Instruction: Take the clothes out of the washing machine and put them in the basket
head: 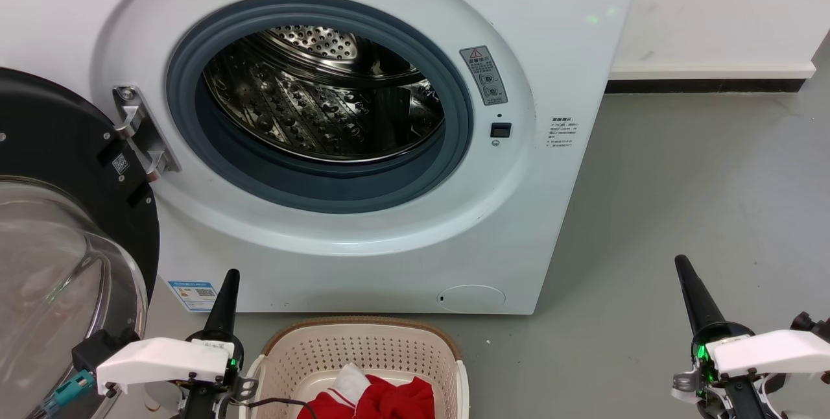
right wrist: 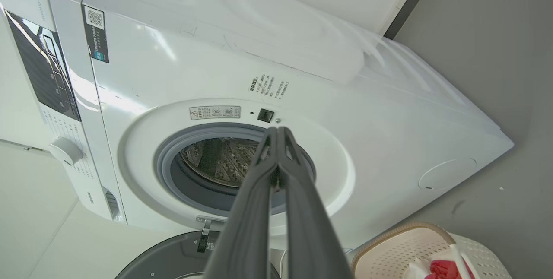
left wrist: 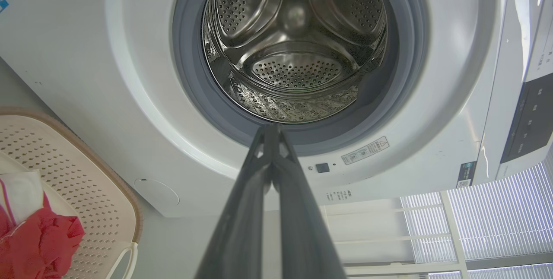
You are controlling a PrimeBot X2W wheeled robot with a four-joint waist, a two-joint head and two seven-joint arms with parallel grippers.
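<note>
The white washing machine (head: 363, 257) stands with its black-framed glass door (head: 58, 257) swung open to the left; its steel drum (head: 324, 91) holds no fabric that I can see. Below it on the floor is the cream perforated basket (head: 363, 347) with red clothes (head: 389, 401) and a bit of white fabric inside. My left gripper (head: 230, 274) is shut beside the basket's left edge, with nothing in it. My right gripper (head: 679, 261) is shut over bare floor at the right. The left wrist view looks into the drum (left wrist: 293, 45); the basket (left wrist: 86, 175) and clothes (left wrist: 39, 244) lie at its lower left.
Grey floor (head: 700, 172) spreads to the right of the machine up to a white wall with a dark skirting strip (head: 707, 85). The open door takes up the left side. The right wrist view shows the control panel (right wrist: 41, 63) and knob (right wrist: 65, 151).
</note>
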